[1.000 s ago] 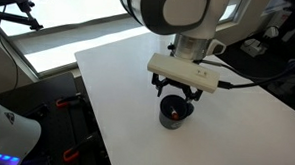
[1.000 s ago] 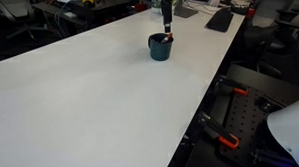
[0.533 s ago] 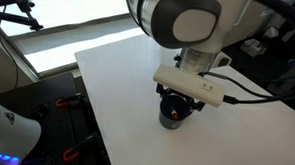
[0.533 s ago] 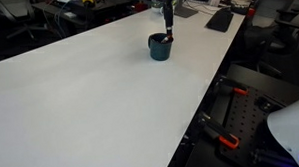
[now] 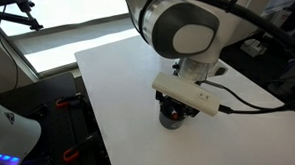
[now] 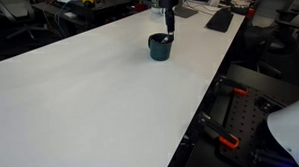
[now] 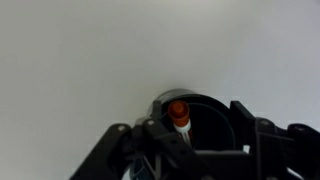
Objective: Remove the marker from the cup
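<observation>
Wht table (image 6: 80,96), marker (image 7: 179,110) in cup (image 7: 214,104) — under gripper (image 7: 195,128)

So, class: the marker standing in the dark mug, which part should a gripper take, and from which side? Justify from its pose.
Take the marker by its orange-red top end, coming down from above. It stands end-up inside the cup, so only that end is exposed; the cup's wall shields the rest from any sideways approach, I'd judge.

The white table (image 5: 108,76) is brightly, evenly lit; a washed-out bright strip (image 5: 59,39) is seen beyond it; the wrist view's dark foreground is rendered blurred.
</observation>
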Available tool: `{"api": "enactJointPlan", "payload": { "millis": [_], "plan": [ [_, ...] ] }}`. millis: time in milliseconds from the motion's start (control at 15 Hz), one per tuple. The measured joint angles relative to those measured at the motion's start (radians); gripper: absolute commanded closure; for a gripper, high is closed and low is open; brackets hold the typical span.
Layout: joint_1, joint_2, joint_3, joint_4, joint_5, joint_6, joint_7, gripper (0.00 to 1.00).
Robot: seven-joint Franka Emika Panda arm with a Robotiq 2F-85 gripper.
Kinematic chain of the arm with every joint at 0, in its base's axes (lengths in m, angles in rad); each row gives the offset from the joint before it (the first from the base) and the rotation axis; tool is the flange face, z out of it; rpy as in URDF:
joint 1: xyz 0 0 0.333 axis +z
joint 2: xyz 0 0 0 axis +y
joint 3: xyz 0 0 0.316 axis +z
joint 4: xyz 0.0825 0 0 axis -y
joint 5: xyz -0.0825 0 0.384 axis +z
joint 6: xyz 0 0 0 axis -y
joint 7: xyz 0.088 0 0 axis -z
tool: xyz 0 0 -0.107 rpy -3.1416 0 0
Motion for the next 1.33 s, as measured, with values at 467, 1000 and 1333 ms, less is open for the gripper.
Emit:
{"api": "enactJointPlan", "payload": {
  "millis": [467, 1000, 1333],
  "plan": [
    [-0.028, -0.004, 0.009, -0.005, 0.003, -0.006, -0.079, 0.96],
    [-0.04, -0.055, 0.012, -0.058, 0.034, -0.041, -0.15, 0.95],
    [-0.021, -0.124, 0.012, -0.072, 0.036, -0.069, -0.129, 0.95]
  ]
}}
